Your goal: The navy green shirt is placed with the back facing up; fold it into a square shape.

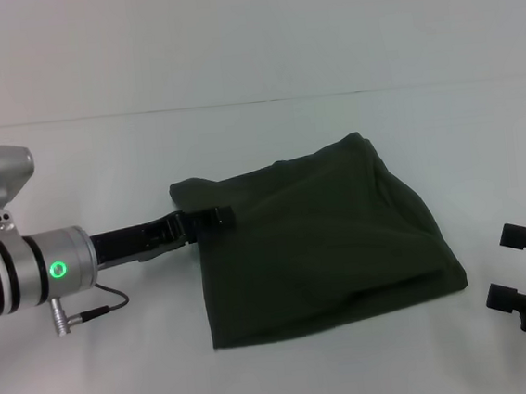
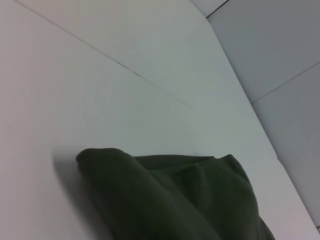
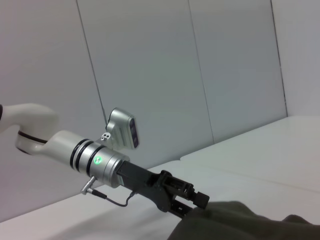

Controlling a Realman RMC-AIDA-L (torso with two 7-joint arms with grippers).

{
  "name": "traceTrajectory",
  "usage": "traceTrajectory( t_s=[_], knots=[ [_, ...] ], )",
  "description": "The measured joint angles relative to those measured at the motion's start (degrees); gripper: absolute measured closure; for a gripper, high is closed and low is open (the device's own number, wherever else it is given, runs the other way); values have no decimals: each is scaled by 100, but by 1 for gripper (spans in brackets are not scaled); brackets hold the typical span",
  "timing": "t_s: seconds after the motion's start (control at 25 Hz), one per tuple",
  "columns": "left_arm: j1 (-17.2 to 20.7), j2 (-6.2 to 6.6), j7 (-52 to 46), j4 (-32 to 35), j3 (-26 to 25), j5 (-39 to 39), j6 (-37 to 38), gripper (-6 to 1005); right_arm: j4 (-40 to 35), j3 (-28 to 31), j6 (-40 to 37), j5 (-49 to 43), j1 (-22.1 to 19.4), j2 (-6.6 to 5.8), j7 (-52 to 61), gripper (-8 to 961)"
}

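The left arm reaches in low and nearly level from the left side of the head view, its silver forearm with a lit green ring leading into a black wrist. The left gripper sits at the left edge of the navy green shirt, near its far left corner, touching the cloth there. One black finger lies on top of the fabric; whether the fingers are pinched on the cloth or merely resting against it cannot be told. In the right wrist view the same gripper meets the shirt at its edge, with the fabric rising just in front of it and hiding the lower finger's tip.

The right gripper hangs to the right of the shirt, apart from it and nearer the robot, well above the white table. Its two black fingers stand spread with a clear gap between them, holding nothing.

There is one shirt, two grippers and one table. The shirt lies folded into a rough four-sided bundle at the middle of the table, with its plain side up and soft creases running toward its right corner. The left wrist view shows a rounded fold of the shirt lying on the table.
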Motion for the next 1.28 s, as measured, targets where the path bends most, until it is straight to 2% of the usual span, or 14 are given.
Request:
traceTrajectory(
  t_s=[0.04, 0.16, 0.28, 0.48, 0.72, 0.92, 1.0, 1.04, 1.16, 1.28],
  knots=[
    [21, 21, -5, 0, -2, 0, -3, 425, 0, 0, 0, 9, 5, 0, -1, 25],
    [104, 73, 96, 103, -38, -15, 69, 221, 0, 0, 2, 26, 31, 0, -8, 25],
    [204, 98, 374, 296, -260, 5, 416, 187, 3, 0, 49, 92, 84, 44, -148, 25],
    [384, 116, 1113, 531, -1000, -18, 1515, 132, 317, -50, 497, 511, 378, 176, -442, 25],
    [582, 93, 1780, 549, -1261, -11, 2239, 97, 852, -244, 1277, 503, 971, 177, -535, 41],
    [873, -75, 2961, 756, -1449, -46, 2910, 96, 1223, -374, 1772, 516, 1272, 181, -900, 129],
    [918, -107, 3031, 810, -1503, -48, 2925, 96, 1430, -380, 2067, 515, 1400, 187, -1090, 164],
    [997, -162, 3186, 872, -1586, -49, 2942, 96, 1526, -385, 2225, 514, 1464, 192, -1184, 182],
    [1017, -179, 3287, 847, -1623, -30, 2945, 95, 1836, -456, 2689, 497, 1658, 201, -1344, 235],
    [1023, -193, 3310, 840, -1614, -5, 2926, 95, 2021, -671, 3158, 494, 1748, 201, -1407, 454]
  ],
)
